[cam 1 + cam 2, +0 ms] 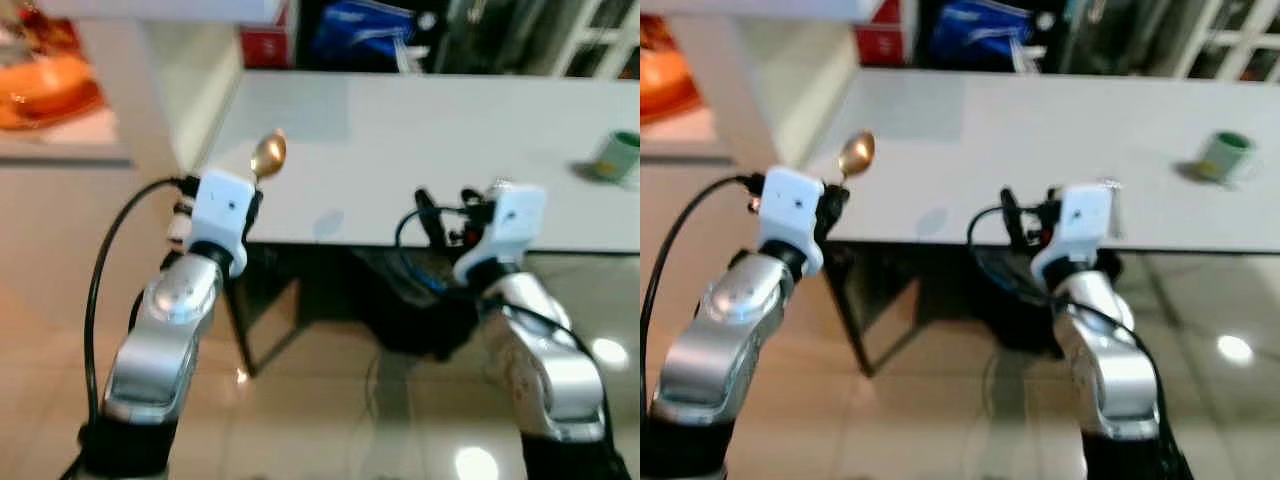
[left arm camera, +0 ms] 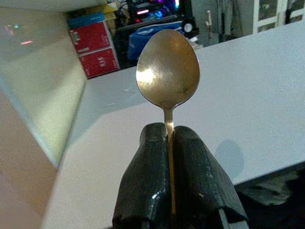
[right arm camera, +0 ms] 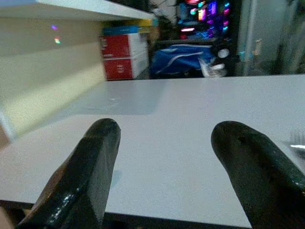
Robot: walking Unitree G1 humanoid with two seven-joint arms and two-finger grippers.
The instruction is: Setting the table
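Golden spoon (image 2: 167, 71) clamped level in left pincer (image 2: 170, 143); right pincer (image 3: 164, 143) spread wide; green cup (image 1: 617, 155) on table (image 1: 420, 140).

A white desk (image 1: 400, 130) spans the upper frame over a glossy tiled floor (image 1: 400, 420); a green cup (image 1: 618, 155) sits at its far right.

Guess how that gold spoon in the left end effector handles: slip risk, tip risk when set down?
Probably stiff and light: the spoon looks like thin polished metal. Its glossy handle may slip or pivot, since the left end effector pinches only the narrow stem. Released on the table, it likely rocks onto its rounded bowl rather than rolling away.
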